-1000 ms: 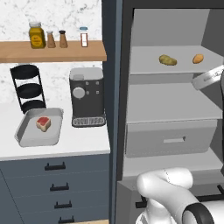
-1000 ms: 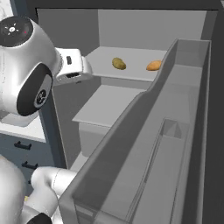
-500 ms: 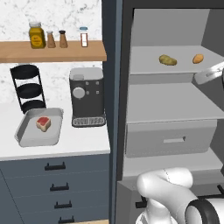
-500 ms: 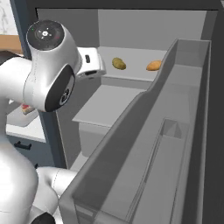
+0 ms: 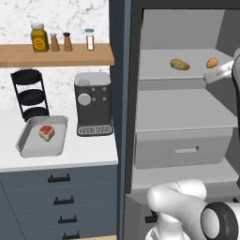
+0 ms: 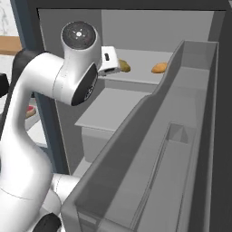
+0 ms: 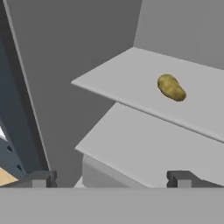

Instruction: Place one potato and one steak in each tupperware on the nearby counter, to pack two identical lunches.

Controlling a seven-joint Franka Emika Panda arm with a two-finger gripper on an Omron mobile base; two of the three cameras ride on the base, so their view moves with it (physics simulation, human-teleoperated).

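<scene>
Two potatoes lie on the top shelf of the open fridge: a brownish one [image 5: 179, 64] [image 6: 123, 66] [image 7: 171, 87] and a more orange one [image 5: 212, 63] [image 6: 159, 68] to its right. My gripper [image 7: 110, 179] hangs in front of that shelf, open, its fingertips [image 7: 181, 178] wide apart with nothing between them. In the left base view the gripper [image 5: 211, 76] sits just below the orange potato, clear of both. A red steak [image 5: 46, 132] rests in a grey tray [image 5: 28, 149] on the white counter [image 5: 70, 157].
The fridge door [image 6: 181, 149] stands open at the right, close to the arm. Lower fridge shelves [image 5: 183, 110] and a drawer [image 5: 185, 147] sit below. A coffee machine [image 5: 93, 103], a black tiered rack [image 5: 30, 93] and a wooden shelf with jars [image 5: 56, 52] stand by the counter.
The arm has swung and lifted the hand toward the top fridge shelf, closer to the potatoes. The potatoes and the steak have not moved.
</scene>
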